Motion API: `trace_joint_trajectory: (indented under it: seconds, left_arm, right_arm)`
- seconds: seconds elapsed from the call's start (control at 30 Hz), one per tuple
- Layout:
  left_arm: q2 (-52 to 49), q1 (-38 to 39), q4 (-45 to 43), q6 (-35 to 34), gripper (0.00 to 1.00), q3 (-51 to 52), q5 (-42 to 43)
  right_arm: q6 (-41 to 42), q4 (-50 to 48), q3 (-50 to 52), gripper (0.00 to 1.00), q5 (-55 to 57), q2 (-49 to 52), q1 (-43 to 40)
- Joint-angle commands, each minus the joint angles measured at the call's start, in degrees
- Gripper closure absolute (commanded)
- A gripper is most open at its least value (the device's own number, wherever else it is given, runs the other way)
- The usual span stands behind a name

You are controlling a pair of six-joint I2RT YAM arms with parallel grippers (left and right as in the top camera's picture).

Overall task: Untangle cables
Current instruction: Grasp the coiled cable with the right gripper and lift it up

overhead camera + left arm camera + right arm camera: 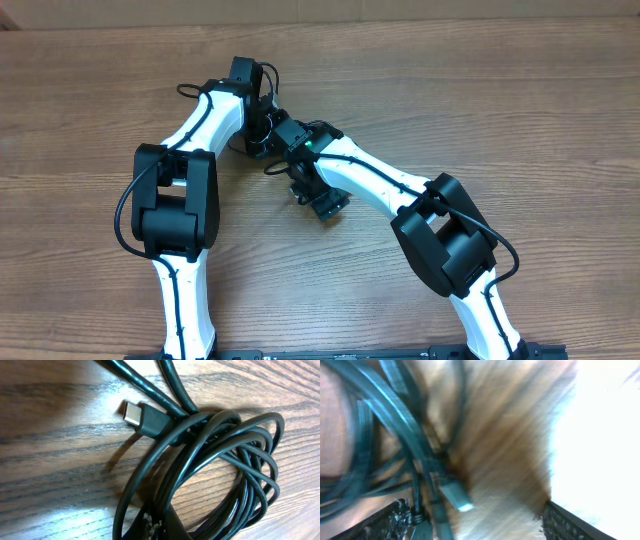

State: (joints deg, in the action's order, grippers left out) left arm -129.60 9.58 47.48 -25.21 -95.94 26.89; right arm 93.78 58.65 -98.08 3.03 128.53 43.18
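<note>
The cables (220, 455) are a bunched coil of thin black cord lying on the wooden table, with a silver-tipped plug (134, 413) sticking out at the upper left. My left gripper (160, 527) is shut on strands at the coil's near edge. In the blurred right wrist view, my right gripper (470, 520) stands open, its fingers (395, 520) far apart. Cable strands (395, 420) and a plug end (455, 494) lie close to its left finger. From overhead, both grippers (262, 135) (285, 152) meet over the bundle and hide most of it.
Bare wooden table (480, 90) surrounds the arms on all sides. The left arm's elbow (175, 200) and the right arm's elbow (445, 235) stand near the front, with thicker black wires running along them.
</note>
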Motion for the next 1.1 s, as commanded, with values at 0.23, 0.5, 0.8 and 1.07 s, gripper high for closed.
trace_joint_trajectory:
  seconds: [0.23, 0.5, 0.8, 1.07]
  left_arm:
    - [-0.42, -0.35, -0.13, -0.55, 0.96, 0.55, 0.57]
    - [-0.42, -0.35, 1.14, 12.28, 0.94, 0.55, -4.59]
    - [-0.42, -0.17, 2.14, 28.06, 0.87, 0.55, -4.37]
    - [-0.39, -0.17, 2.84, 31.69, 0.87, 0.48, -4.37]
  right_arm:
    - [-6.36, 5.42, 2.23, 0.25, 0.15, 4.42, -0.50]
    - [-31.93, 9.09, 1.60, 0.60, -7.69, 4.39, -6.86]
    - [-54.07, 8.41, 1.60, 0.53, -11.26, 4.39, -12.74]
    - [-66.66, 5.99, 1.57, 0.82, -11.30, 4.37, -13.49]
